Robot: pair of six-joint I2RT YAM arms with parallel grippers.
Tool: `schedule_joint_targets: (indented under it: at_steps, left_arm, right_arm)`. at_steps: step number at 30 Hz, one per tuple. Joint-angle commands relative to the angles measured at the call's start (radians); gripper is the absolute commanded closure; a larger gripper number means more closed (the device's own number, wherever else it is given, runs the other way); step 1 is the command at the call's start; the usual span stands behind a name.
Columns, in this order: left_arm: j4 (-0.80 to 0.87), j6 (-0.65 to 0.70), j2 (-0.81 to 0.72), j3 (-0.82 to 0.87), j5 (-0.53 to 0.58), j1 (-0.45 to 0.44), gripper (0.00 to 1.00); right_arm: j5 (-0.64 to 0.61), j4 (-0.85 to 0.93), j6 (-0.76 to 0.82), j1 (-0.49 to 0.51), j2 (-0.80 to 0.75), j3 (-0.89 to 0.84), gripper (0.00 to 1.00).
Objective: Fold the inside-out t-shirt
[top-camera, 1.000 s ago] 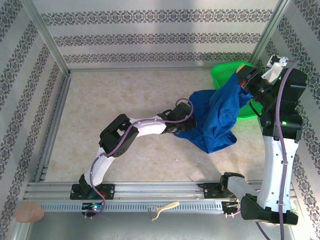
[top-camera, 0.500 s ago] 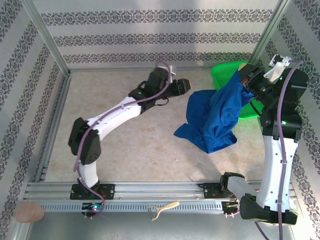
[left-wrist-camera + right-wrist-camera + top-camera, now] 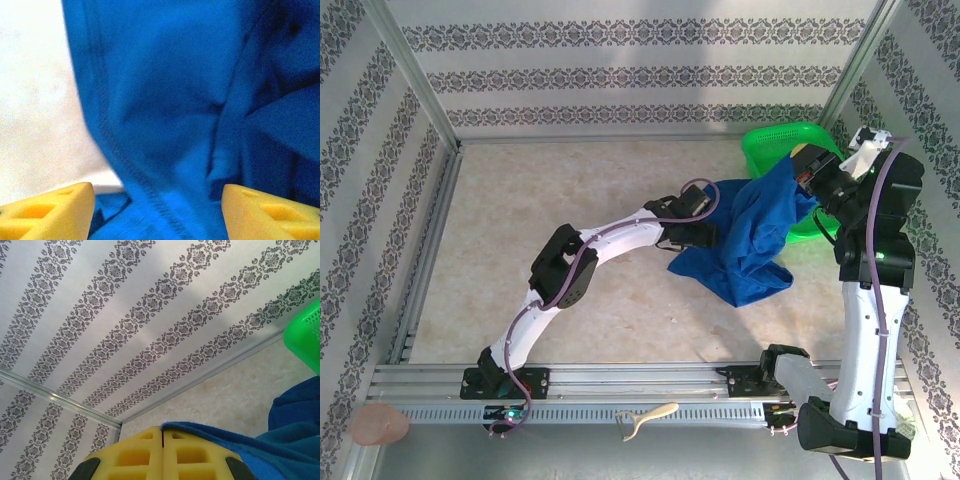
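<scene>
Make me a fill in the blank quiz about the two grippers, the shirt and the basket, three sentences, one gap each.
1. The right gripper is shut on the lifted t-shirt, whose cloth is ___ in colour.
2. The left gripper has its jaws ___ at the cloth's stitched edge.
3. The mesh basket beside the right gripper is coloured ___.

Missing words: blue; open; green.

Lab robot cell: aluminium frame (image 3: 412, 80), patterned wall panels (image 3: 620, 75) boxing the table (image 3: 550, 200), mounting rail (image 3: 640, 380) along its near edge.
</scene>
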State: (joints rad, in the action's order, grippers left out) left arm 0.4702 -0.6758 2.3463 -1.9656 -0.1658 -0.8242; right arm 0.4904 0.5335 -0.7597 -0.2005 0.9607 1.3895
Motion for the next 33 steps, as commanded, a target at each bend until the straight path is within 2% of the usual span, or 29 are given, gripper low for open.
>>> schedule_joint_targets:
  at_steps: [1,13,15,17,20,21,24,27,33]
  left_arm:
    - [0.072,0.026,0.035,-0.044,0.047,-0.006,0.32]
    - [0.108,0.01,0.13,-0.131,0.045,-0.01,0.36]
    - [0.104,0.012,0.137,-0.137,0.044,-0.01,0.46]
    - [0.099,0.013,0.142,-0.142,0.043,-0.01,0.61]
    - [0.095,0.023,0.134,-0.151,0.054,-0.008,0.96]
    - [0.103,0.032,0.125,-0.158,0.063,-0.004,1.0]
    - [0.125,0.063,0.061,-0.182,0.074,0.03,1.0]
    - [0.143,0.094,-0.069,-0.189,0.064,0.092,1.0]
    - [0.148,0.123,-0.392,-0.176,-0.05,0.265,1.0]
  right_arm:
    - [0.012,-0.031,0.004,-0.007,-0.014,-0.01,1.0]
    - [0.018,-0.034,0.001,-0.006,-0.013,-0.006,1.0]
    - [0.019,-0.033,0.0,-0.005,-0.013,-0.004,1.0]
    - [0.019,-0.032,0.0,-0.007,-0.015,-0.001,1.0]
    - [0.018,-0.028,0.002,-0.007,-0.015,0.003,1.0]
    - [0.015,-0.026,0.003,-0.007,-0.014,0.005,1.0]
    - [0.015,-0.021,0.0,-0.008,-0.013,0.019,1.0]
    - [0.017,-0.021,-0.004,-0.011,-0.006,0.038,1.0]
    - [0.02,-0.022,-0.015,-0.023,0.011,0.094,1.0]
